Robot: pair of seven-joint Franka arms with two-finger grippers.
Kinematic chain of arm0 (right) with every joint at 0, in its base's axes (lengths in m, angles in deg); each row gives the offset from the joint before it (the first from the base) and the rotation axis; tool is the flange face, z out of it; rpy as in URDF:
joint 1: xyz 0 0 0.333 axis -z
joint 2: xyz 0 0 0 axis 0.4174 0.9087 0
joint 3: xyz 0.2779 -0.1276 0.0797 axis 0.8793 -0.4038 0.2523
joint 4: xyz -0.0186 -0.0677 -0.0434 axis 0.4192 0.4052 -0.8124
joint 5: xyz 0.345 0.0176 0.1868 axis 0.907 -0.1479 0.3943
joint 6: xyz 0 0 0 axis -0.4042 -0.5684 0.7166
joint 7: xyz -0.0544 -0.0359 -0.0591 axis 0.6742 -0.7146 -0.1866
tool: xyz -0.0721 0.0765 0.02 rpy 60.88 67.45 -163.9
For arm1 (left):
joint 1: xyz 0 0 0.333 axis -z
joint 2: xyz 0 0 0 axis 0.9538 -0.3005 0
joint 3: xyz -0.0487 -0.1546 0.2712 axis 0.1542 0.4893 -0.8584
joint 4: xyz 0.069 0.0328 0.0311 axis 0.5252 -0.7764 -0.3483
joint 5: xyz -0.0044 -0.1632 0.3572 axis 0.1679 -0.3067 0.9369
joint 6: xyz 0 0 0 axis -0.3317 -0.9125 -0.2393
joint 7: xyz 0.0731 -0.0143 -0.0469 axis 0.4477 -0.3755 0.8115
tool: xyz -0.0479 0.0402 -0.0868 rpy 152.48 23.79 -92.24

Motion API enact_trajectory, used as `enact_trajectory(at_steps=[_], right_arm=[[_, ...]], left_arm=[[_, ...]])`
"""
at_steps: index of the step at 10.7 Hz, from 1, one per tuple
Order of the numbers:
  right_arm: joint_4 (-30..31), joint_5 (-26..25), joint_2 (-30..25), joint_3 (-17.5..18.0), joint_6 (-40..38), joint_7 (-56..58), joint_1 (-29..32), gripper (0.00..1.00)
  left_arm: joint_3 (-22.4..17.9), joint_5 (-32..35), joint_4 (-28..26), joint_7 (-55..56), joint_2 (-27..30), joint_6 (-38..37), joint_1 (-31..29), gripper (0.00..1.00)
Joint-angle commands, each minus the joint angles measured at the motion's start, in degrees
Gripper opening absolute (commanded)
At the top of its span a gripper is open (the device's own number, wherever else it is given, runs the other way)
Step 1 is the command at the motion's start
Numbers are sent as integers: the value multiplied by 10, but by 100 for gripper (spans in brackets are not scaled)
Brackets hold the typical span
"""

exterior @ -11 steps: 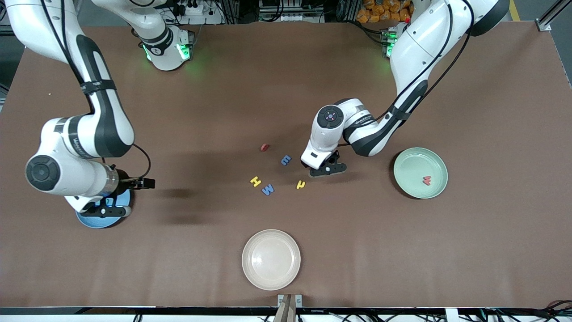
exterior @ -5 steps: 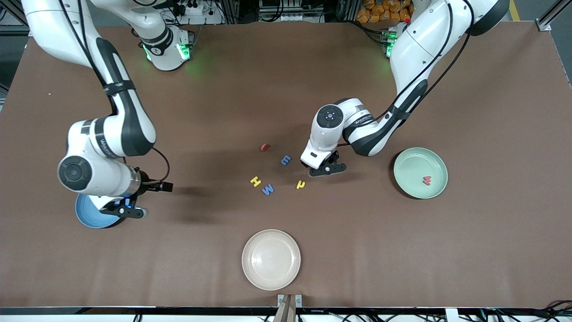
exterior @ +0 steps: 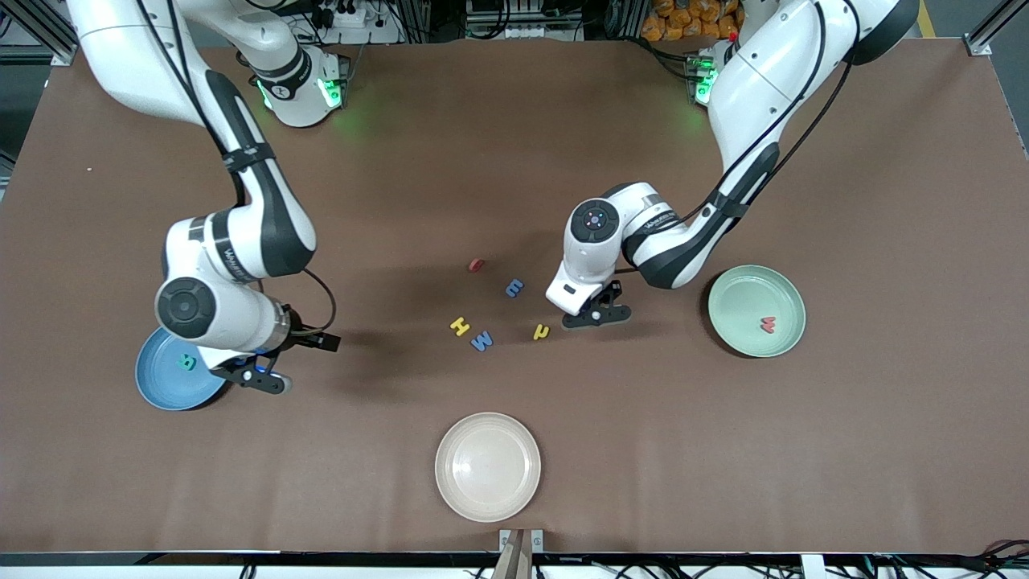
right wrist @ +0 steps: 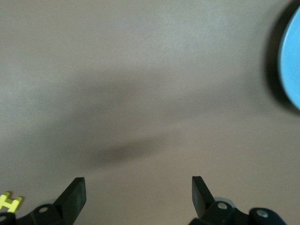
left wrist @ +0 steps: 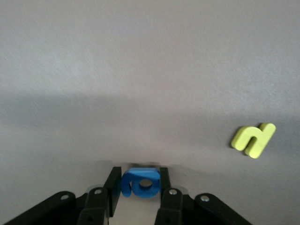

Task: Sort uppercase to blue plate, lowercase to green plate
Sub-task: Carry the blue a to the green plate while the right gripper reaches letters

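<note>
My left gripper (exterior: 595, 315) (left wrist: 139, 177) is shut on the blue rounded lowercase letter (left wrist: 140, 183), low at the table beside the yellow h (exterior: 541, 331) (left wrist: 253, 139). The green plate (exterior: 739, 297) at the left arm's end holds the red w (exterior: 768, 325). The blue plate (exterior: 165, 388) (right wrist: 291, 70) holds the green R (exterior: 186, 363). My right gripper (exterior: 257, 376) (right wrist: 138, 187) hangs open and empty over bare table beside that plate. The red rounded letter (exterior: 477, 264), blue E-shape (exterior: 514, 287), yellow H (exterior: 459, 326) (right wrist: 9, 201) and blue W (exterior: 481, 341) lie mid-table.
A beige plate (exterior: 488, 466) sits near the table's front edge, nearer to the camera than the loose letters. The right arm's elbow and forearm (exterior: 241, 241) hang over the table between the blue plate and the letters.
The right arm has swung off the blue plate toward the table's middle, uncovering the green R. My left gripper has shifted slightly with the blue letter between its fingers.
</note>
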Motion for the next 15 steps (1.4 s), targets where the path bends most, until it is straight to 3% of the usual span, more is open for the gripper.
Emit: enact_trajectory(at_steps=[1, 4, 8, 9, 11, 12, 15], right_arm=[[-1, 5, 2, -2, 7, -69, -28, 100], [0, 6, 12, -2, 23, -160, -63, 100], [1, 6, 35, -2, 45, -311, -130, 100], [4, 6, 42, -2, 56, -355, -148, 100], [6, 6, 55, -2, 68, -420, -179, 100], [18, 6, 56, -2, 86, -453, -196, 100], [51, 6, 54, -2, 120, -483, -222, 100]], left_arm=[[1, 6, 0, -61, 22, -37, -21, 9], [5, 6, -28, -186, 57, -49, -86, 0], [13, 4, -89, -350, 121, -53, -195, 1], [34, -1, -106, -377, 128, -53, -240, 2], [117, -10, -137, -412, 125, -52, -363, 2], [135, -10, -145, -422, 123, -52, -392, 5], [135, -11, -155, -424, 123, -52, -412, 34]])
